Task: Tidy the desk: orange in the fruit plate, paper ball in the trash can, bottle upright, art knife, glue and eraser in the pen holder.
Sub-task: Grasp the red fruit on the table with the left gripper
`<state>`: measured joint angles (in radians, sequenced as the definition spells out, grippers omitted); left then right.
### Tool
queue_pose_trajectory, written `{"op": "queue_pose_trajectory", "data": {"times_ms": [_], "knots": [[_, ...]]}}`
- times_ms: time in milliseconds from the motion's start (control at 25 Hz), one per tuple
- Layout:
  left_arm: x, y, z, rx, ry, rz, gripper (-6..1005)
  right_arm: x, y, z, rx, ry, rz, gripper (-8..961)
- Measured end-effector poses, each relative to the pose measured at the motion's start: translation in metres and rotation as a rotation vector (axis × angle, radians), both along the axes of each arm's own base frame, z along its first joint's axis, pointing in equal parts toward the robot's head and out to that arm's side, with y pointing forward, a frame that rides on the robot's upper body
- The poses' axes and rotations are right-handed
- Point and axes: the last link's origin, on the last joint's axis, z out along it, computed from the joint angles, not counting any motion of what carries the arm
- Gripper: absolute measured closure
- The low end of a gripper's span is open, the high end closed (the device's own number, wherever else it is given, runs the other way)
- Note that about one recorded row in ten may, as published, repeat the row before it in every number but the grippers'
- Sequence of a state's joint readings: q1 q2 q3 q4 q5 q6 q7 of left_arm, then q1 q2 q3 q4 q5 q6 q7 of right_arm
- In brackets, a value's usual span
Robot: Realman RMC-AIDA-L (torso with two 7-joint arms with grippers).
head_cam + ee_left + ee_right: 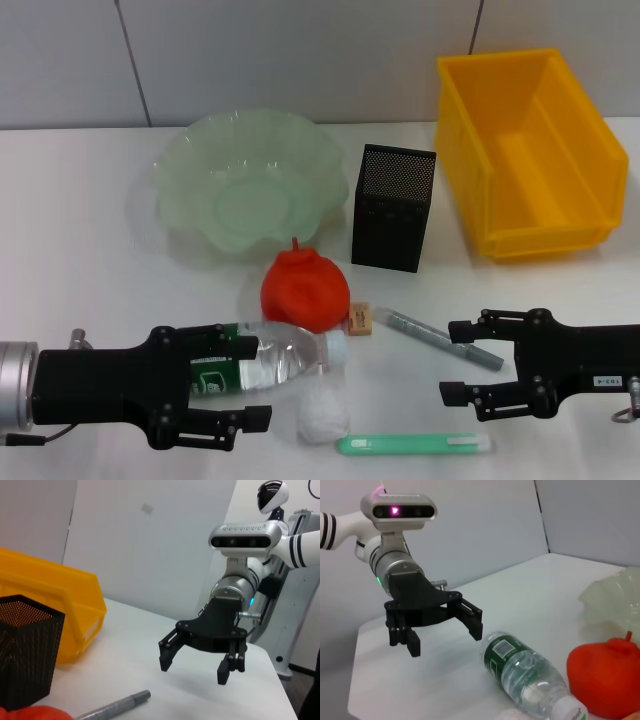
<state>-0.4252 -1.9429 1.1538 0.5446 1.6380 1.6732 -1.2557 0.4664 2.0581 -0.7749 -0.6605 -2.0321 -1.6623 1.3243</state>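
We are looking down at a white table (80, 200) where the left pincer (255, 385), black and angular, is hovering with its fingers spread wide, one finger lying over the label end of the bottle (275, 362) and the other below it, not closed on it. The bottle is clear ribbed plastic with a green label and a white cap, and it is lying on its side, cap pointing right, past the front of the orange (305, 288), a glossy, slightly lumpy reddish-orange fruit with a small stem, sitting just in front of the fruit plate (180, 170), a pale green translucent dish with a wavy scalloped rim. Just below the bottle cap the paper ball (322, 412) is resting, white and crumpled. Beside the orange we are seeing the eraser (360, 319), a small tan block, and next to it the glue (440, 338), a slim grey stick lying slantwise. The art knife (415, 444), a long flat mint-green bar, is lying along the near edge. The right pincer (450, 360), also released and splayed, is hanging near the glue's end without touching it. Behind stand the pen holder (392, 208), a square black mesh box, and the trash can (525, 150), a smooth yellow plastic bin.
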Motion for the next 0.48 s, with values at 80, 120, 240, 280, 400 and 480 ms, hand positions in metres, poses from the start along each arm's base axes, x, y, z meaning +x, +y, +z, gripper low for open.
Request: {"op": "queue_pose_trajectory", "data": {"times_ms": [80, 120, 240, 280, 400, 480], "knots": [[0.0, 0.0, 0.0, 0.0, 0.0, 0.0, 158, -0.001, 0.0, -0.001, -0.002, 0.005, -0.001, 122], [0.0, 0.0, 0.0, 0.0, 0.0, 0.0, 158, -0.002, 0.0, -0.003, -0.006, 0.011, -0.003, 123], [-0.006, -0.002, 0.006, -0.004, 0.018, -0.002, 158, -0.003, 0.0, -0.005, -0.014, 0.018, -0.004, 123], [-0.006, -0.002, 0.006, -0.004, 0.018, -0.002, 158, -0.005, 0.0, -0.007, -0.019, 0.024, -0.005, 124], [-0.007, -0.003, 0.008, -0.004, 0.019, -0.004, 158, -0.005, 0.0, -0.008, -0.021, 0.028, -0.008, 124], [-0.009, -0.004, 0.011, 0.001, 0.024, -0.012, 158, -0.005, 0.0, -0.01, -0.021, 0.029, -0.011, 125]]}}
